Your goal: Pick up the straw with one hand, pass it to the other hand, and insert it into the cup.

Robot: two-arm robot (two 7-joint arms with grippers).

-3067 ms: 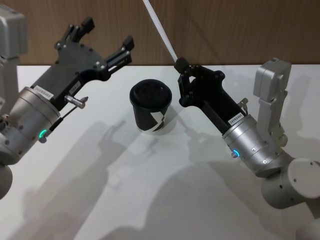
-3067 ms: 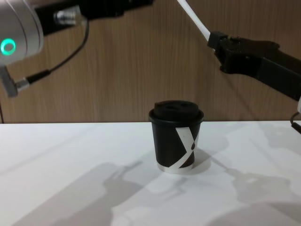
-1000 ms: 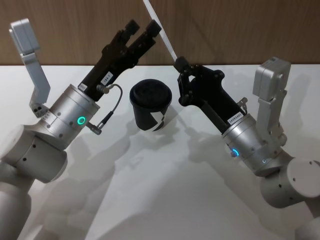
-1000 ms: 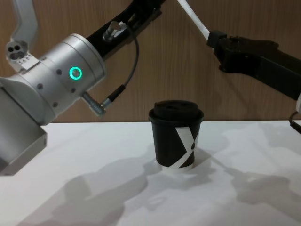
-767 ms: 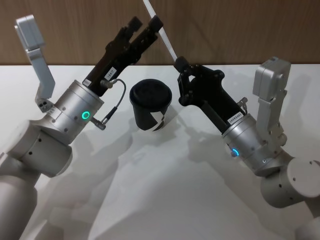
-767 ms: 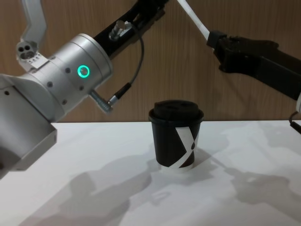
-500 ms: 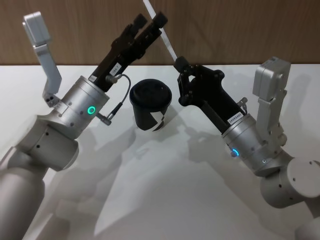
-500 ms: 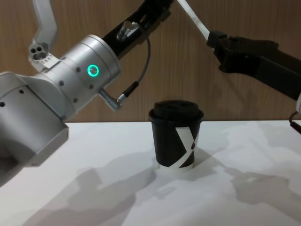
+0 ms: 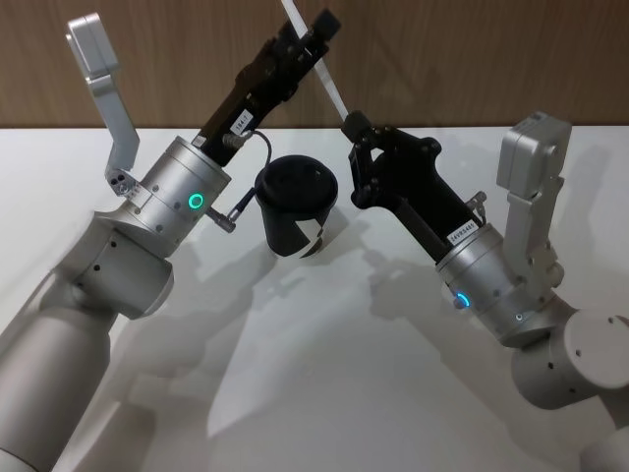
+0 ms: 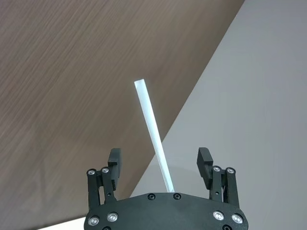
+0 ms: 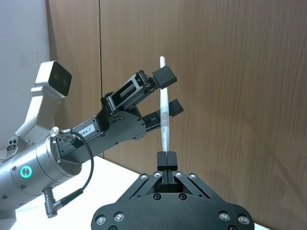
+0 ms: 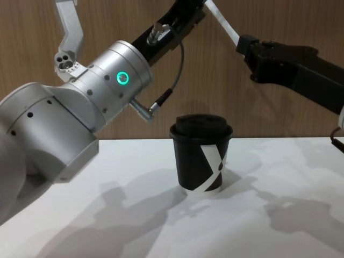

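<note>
Left wrist view: left gripper [image 10: 159, 155] agape around straw [image 10: 150, 120]; right gripper [image 11: 167, 159] clamps.

Left gripper [image 9: 308, 29] black, silver screws [image 10: 151, 196], on silver-grey rounded arm [image 9: 147, 236]: green ring light [image 9: 197, 202], thin black cable [image 12: 181, 62]. Right gripper [image 9: 352, 126] all-black, white label [image 9: 463, 233], blue light [image 9: 460, 302].

Left gripper [image 11: 170, 91] label [image 11: 91, 128]: "184-7". Right gripper [image 9: 352, 126] sticker [image 9: 463, 233] unreadable.

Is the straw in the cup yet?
Out. The right gripper pinches the straw in the air, clear of the cup; the open left gripper straddles its upper part.
</note>
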